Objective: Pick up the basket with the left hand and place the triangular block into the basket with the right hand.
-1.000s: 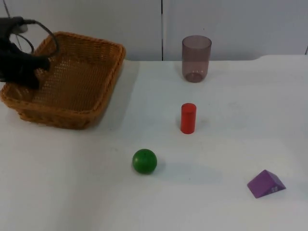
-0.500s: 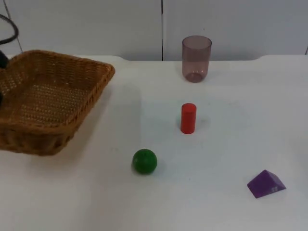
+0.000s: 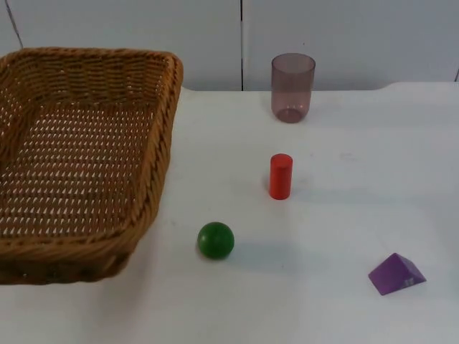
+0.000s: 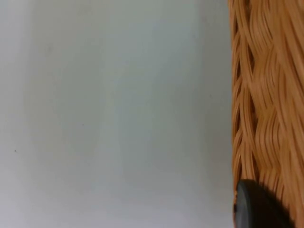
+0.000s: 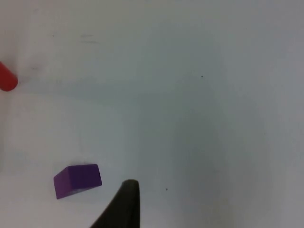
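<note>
Wicker basket [image 3: 79, 154] lifted off the white table [image 3: 323, 301] at the left, its weave large in the top view; my left gripper [image 4: 259, 209] has one black fingertip against the basket's woven rim, and I judge it clamped there — the second finger is hidden. My right gripper [image 5: 124, 204] hangs over bare table with the purple triangular block [image 3: 396, 274] just beside its one visible fingertip; whether its fingers are spread or pressed together I cannot tell. The block lies at the near right, well apart from the basket. Between them stand a green ball [image 3: 216, 240], a red cylinder [image 3: 280, 175] and, farther back, a tinted plastic cup [image 3: 292, 87].

Risks from here, as I judge them: the block's sloped faces may squeeze it out of my right fingers if I close on the slant rather than the flat ends; the carry leftward passes near the ball and cylinder — too low a path would knock them; a one-sided rim hold may let the basket tilt or slip as the block drops in
</note>
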{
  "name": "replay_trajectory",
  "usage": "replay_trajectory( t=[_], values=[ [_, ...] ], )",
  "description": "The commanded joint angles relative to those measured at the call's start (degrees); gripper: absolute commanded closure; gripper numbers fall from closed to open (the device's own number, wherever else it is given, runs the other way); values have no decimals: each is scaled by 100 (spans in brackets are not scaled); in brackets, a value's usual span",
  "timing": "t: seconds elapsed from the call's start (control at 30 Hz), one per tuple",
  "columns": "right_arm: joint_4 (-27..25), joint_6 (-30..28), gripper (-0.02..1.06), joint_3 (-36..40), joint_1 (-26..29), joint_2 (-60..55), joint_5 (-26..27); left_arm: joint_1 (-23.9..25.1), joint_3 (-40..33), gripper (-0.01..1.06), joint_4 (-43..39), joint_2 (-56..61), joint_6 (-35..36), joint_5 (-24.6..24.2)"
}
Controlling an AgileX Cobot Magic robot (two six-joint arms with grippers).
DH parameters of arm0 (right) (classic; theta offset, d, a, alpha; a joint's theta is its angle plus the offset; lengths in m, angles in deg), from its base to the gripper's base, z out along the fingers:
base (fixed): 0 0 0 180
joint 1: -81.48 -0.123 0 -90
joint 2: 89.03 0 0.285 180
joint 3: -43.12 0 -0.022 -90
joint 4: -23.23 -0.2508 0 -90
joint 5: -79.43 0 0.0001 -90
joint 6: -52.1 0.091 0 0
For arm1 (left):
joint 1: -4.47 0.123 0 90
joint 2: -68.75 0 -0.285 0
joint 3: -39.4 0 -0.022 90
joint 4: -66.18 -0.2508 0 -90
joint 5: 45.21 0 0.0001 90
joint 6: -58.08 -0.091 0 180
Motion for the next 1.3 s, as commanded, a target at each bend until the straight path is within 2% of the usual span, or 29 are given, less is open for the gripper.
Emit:
replay_trajectory(
  t=[0.0,0.07,0.33,0.47,0.53,0.67,0.77,0.8,0.83,0.97,1.03,1.13,1.27],
  values=[
    [-43,-52,-1,24,46,1,59,12,-70,105,302,206,-40,-67],
    [-77,-52,-1,24,46,1,58,12,-79,105,285,243,-48,-188],
    [-119,-52,-1,24,46,1,-2,12,-79,105,310,243,-48,-179],
    [-106,-108,-1,-62,30,-104,-235,12,-79,105,310,243,-48,-203],
    [-142,-181,-1,-337,21,-362,-652,12,-79,105,368,243,-48,-204],
    [-521,-533,0,-879,-47,-931,-906,12,-79,105,375,243,-48,-193],
    [-477,-593,0,-1331,-461,-1538,-974,12,-79,105,385,243,-48,-193],
    [-348,-593,0,-1444,-763,-1843,-952,12,-79,105,385,243,-48,-193],
    [-348,-593,0,-1444,-763,-1843,-952,12,-79,105,385,243,-48,-193],
    [-326,-593,0,-1573,-1456,-2486,-897,12,-79,105,378,243,-48,-204],
    [-326,-593,0,-1573,-1598,-2615,-834,12,-79,105,378,243,-48,-204],
    [-95,-593,0,-1587,-2057,-2967,-510,12,-79,105,378,243,-48,-204],
    [150,-608,0,-1786,-2489,-3396,-515,12,-79,105,378,243,-48,-204]
  ],
)
